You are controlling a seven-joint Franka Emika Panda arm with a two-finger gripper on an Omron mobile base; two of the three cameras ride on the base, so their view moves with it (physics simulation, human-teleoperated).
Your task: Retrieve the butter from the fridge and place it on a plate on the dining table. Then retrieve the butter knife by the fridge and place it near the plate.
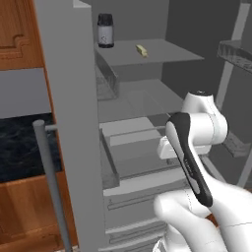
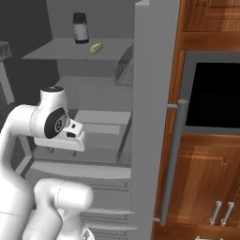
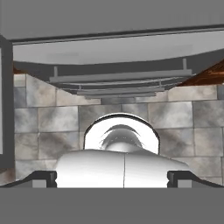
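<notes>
One small pale yellow butter stick (image 1: 141, 50) beside a dark jar (image 1: 105, 30) on the open grey fridge's (image 1: 69, 98) upper shelf: retrieval pending, gripper (image 3: 112, 177) spread empty, needing a reach upward.

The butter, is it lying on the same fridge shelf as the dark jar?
Yes, the butter lies on the upper shelf, right of the dark jar.

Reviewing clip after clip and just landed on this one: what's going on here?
A white robot arm faces the open fridge. The butter lies on an upper shelf, apart from a dark jar, untouched. The gripper is open and empty, pointing down at the tiled floor below the fridge's drawers, well below the butter. Nothing has been picked up yet.
</notes>
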